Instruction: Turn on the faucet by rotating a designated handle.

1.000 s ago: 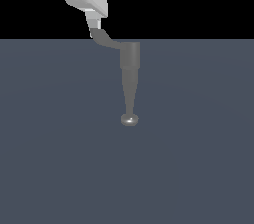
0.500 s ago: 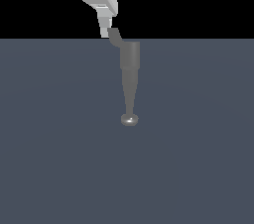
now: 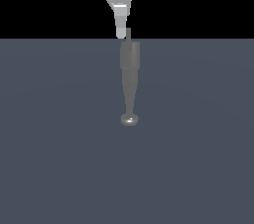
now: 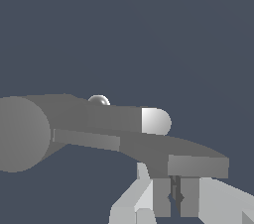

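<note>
**Gripper at the faucet's handle, fingers drawn nearly together**

The exterior view looks along the faucet (image 3: 129, 77): the cylindrical body sits near the far edge of the dark floor (image 3: 54, 158), and the spout tapers toward the camera to a small rounded knob (image 3: 129, 119). From here the handle (image 3: 128, 34) is only a thin sliver rising above the body, with the gripper (image 3: 121, 32) coming down from above and standing just to its left in this view, touching or nearly so.

The wrist view gives what that angle hides. The handle (image 4: 173, 156) runs out from the round body (image 4: 22, 134) as a long lever ending in a flattened tip, and the knob (image 4: 98, 100) peeks over the top of the faucet.

The floor lies bare on every side of the faucet, with wide room to either side of the spout.

The two fingers (image 4: 161, 196) sit right under the flattened tip, only a narrow dark slit between them. They clasp nothing visible; whether they press the lever's underside cannot be told.
</note>
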Tool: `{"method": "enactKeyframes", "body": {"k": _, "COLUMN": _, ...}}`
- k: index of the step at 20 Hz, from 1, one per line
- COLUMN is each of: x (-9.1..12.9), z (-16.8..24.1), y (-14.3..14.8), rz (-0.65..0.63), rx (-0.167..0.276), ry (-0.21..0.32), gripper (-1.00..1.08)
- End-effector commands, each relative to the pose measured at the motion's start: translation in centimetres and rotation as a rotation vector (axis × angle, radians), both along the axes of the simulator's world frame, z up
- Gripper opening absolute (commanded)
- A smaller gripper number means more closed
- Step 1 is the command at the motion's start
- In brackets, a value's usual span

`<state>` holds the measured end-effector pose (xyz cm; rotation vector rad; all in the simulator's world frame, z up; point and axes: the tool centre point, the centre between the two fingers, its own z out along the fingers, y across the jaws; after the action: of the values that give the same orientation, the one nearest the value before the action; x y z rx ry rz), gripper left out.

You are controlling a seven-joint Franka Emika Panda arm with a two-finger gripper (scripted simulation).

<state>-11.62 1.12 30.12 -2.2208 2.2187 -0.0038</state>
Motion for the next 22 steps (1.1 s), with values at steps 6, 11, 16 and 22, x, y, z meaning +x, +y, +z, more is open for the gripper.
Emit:
{"method": "enactKeyframes", "body": {"k": 6, "x": -0.1, "z": -0.1, "y": -5.3, "rz": -0.018, "rx": 0.0, "ry": 0.003, "gripper": -1.0}}
{"method": "enactKeyframes", "body": {"k": 11, "x": 0.4, "z": 0.0, "y": -4.8, "rz": 0.011, "rx": -0.001, "ry": 0.001, "gripper": -1.0}}
{"method": "enactKeyframes", "body": {"k": 16, "x": 1.7, "z": -0.1, "y": -6.5, "rz": 0.004, "rx": -0.001, "ry": 0.001, "gripper": -1.0}}
{"method": "enactKeyframes", "body": {"k": 22, "x": 3.2, "z": -0.1, "y": -8.4, "rz": -0.003, "rx": -0.001, "ry": 0.002, "gripper": -1.0}}
